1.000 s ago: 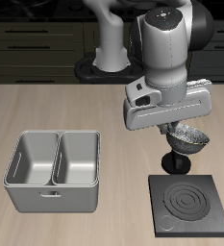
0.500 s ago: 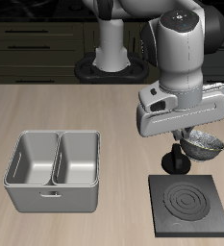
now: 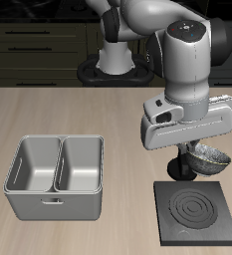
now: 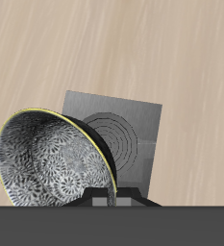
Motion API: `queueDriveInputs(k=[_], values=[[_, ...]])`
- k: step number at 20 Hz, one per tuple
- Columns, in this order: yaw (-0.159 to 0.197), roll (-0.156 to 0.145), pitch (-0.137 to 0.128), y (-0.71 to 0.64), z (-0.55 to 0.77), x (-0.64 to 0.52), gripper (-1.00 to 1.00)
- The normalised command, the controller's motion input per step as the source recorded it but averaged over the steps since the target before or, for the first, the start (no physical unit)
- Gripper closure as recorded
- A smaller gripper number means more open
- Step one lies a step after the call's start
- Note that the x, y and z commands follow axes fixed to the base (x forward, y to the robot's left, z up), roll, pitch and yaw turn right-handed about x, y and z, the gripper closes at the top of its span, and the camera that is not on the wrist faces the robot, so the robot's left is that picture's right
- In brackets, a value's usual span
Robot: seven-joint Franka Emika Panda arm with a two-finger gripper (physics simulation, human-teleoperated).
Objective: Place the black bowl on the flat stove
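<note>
My gripper (image 3: 197,149) is shut on the rim of the black bowl (image 3: 209,159), which hangs tilted in the air, its silvery speckled inside showing. The bowl is above the back edge of the flat stove (image 3: 197,213), a dark grey slab with dark rings near the table's front edge. The stove's black knob (image 3: 182,167) stands just beside and below the bowl. In the wrist view the bowl (image 4: 56,163) fills the near field, held at the gripper (image 4: 113,198), with the stove (image 4: 133,130) on the table beneath it.
A grey two-compartment metal tray (image 3: 56,177) stands on the table well to the side of the stove. The robot's dark round base (image 3: 113,70) is at the table's back, in front of dark cabinets.
The arm has carried the bowl sideways and slightly lower, toward the stove's far side and front. The stove and tray have not moved.
</note>
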Motion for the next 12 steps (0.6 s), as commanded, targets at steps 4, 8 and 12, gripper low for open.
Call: queueDriveInputs(k=[4,8,12], values=[[0.004,-0.004,0.014,-0.01,-0.09,0.07,1.00],[0.013,-0.014,0.011,-0.03,-0.14,-0.02,1.00],[0.010,-0.016,0.031,-0.13,-0.24,0.03,1.00]])
